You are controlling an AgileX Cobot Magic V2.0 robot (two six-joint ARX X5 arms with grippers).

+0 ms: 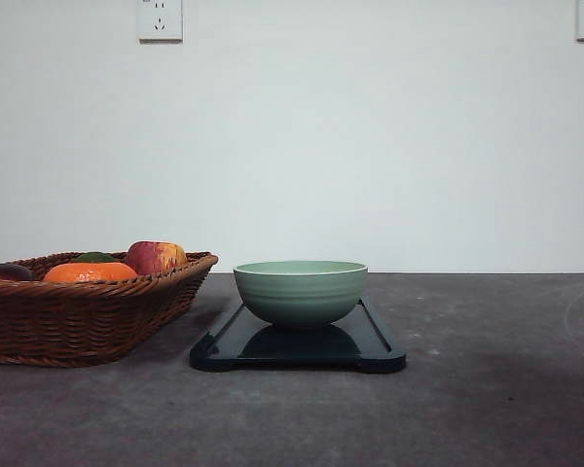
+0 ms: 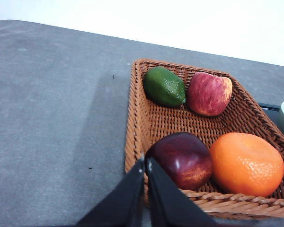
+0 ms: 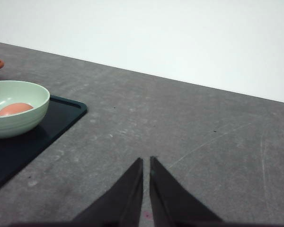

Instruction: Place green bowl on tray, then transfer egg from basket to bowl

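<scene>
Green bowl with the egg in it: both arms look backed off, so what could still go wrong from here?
1. The green bowl sits toward the far end of the tray, not centred; a nudge could slide it to the rim.
2. The egg lies loose inside and may roll if the tray is moved.
3. The left gripper, fingers shut, hangs right by the basket edge; a careless move could clip it.

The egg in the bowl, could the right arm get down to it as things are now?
Probably yes. The egg lies uncovered in the open green bowl on the tray, and bare table lies between it and the right gripper, whose fingers are together and would need to open first.
</scene>
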